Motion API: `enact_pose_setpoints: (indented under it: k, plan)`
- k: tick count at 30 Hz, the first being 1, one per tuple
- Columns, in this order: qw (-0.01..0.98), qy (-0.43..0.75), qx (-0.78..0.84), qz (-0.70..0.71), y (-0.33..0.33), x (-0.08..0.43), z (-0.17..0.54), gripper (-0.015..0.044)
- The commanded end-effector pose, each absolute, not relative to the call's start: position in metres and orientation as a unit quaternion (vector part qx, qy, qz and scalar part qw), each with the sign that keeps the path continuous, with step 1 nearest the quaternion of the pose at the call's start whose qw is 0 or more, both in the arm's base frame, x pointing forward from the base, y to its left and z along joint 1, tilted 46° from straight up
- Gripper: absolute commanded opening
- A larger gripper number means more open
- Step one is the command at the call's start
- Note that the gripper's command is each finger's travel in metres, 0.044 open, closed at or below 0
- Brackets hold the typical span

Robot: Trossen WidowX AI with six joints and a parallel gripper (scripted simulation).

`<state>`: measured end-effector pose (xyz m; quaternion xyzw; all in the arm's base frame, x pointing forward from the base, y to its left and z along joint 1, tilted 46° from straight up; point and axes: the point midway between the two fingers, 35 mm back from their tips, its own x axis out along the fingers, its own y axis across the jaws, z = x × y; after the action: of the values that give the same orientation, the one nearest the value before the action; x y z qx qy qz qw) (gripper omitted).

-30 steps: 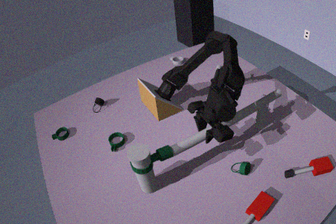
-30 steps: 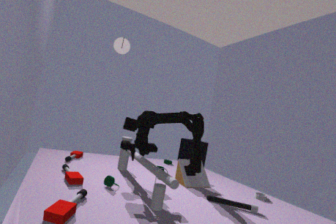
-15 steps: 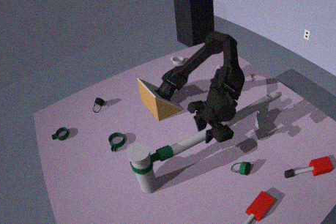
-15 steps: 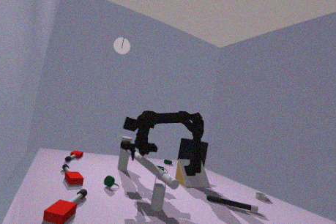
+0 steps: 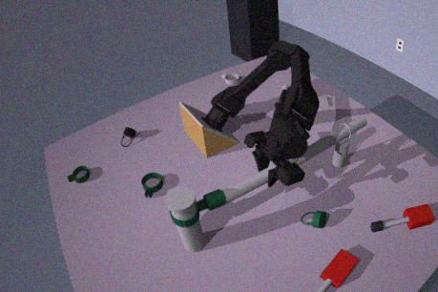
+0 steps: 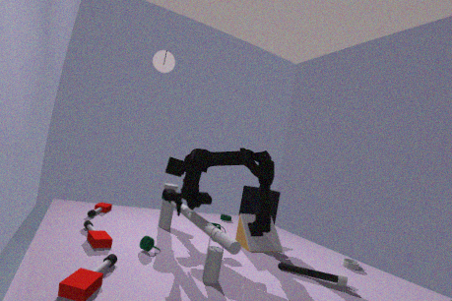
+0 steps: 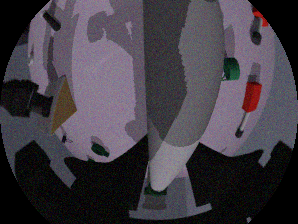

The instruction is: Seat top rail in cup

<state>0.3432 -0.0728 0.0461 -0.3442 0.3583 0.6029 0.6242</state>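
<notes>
Gripper is clamped on the rail mid-span, rail's cut end in the green cup at 3 o'clock of the big post. Prob stiff, light, slick tube, so mid-span hold seems fine imo.

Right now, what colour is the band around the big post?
Green; the brace band shows best in the top view.

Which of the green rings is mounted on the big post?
The green brace band wraps the big post under its cap; the other green rings lie loose on the mat.
</notes>
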Motion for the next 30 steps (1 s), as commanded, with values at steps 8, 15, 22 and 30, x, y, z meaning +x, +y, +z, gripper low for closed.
enact_pose_setpoints:
  k: [8,15,22,30]
  plan:
    - [0.624,0.358,-0.344,0.603,-0.0728,0.3432,0.0461,0.0000]
    - [0.624,0.358,-0.344,0.603,-0.0739,0.3431,0.0454,0.0000]
    - [0.624,0.358,-0.344,0.603,-0.0761,0.3430,0.0441,0.0000]
    - [0.624,0.358,-0.344,0.603,-0.0787,0.3427,0.0429,0.0000]
